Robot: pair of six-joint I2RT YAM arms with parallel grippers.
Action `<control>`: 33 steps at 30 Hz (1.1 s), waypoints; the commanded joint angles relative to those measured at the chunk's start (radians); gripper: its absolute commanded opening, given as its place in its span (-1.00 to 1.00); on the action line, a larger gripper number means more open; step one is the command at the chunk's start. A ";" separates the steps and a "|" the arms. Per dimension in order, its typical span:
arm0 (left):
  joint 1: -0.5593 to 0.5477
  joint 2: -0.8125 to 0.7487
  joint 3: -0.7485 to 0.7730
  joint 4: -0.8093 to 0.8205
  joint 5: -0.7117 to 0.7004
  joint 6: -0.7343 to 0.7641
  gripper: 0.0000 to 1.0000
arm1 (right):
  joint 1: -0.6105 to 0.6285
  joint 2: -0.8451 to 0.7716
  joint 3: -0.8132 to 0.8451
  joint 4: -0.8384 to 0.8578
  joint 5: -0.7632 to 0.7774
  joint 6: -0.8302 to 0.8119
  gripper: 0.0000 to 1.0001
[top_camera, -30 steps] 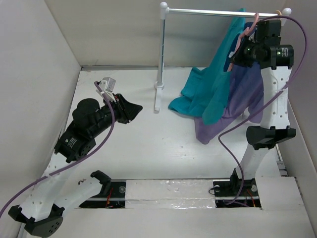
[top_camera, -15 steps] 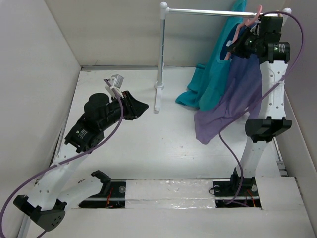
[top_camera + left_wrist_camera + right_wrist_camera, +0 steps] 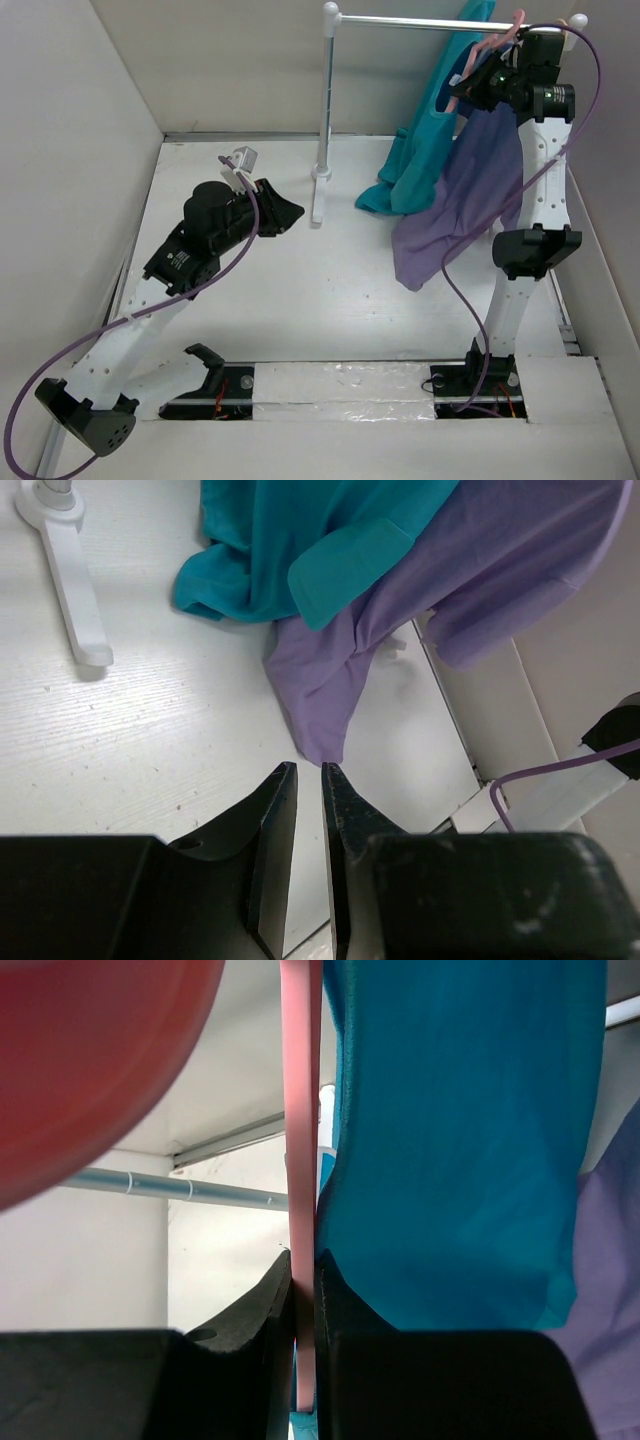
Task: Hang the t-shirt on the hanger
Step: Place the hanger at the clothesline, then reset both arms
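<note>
My right gripper (image 3: pixel 304 1305) is clamped on the pink hanger (image 3: pixel 300 1160), with the teal t-shirt (image 3: pixel 460 1140) draped just beside it and trailing below onto the tabletop (image 3: pixel 290 290). The hook is already over the rail (image 3: pixel 440 22), so I should let go of the hanger. My left gripper (image 3: pixel 308 800) sits nearly closed, empty.

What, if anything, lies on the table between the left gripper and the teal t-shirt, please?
Only bare table and the rack's white foot separate the left gripper from the t-shirt, per the top view.
</note>
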 commanded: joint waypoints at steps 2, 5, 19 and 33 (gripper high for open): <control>-0.002 0.010 0.009 0.050 -0.021 -0.005 -0.74 | -0.006 -0.020 -0.030 0.142 0.003 -0.022 -1.00; -0.002 0.025 0.023 0.045 -0.023 -0.002 -0.73 | 0.017 -0.080 -0.136 0.163 0.063 -0.044 -1.00; -0.002 0.051 0.055 0.054 0.002 0.001 -0.64 | -0.012 -0.281 -0.335 0.194 0.140 -0.073 0.35; -0.002 0.113 0.311 -0.045 -0.044 0.092 0.30 | 0.034 -0.755 -0.649 0.316 0.334 -0.091 1.00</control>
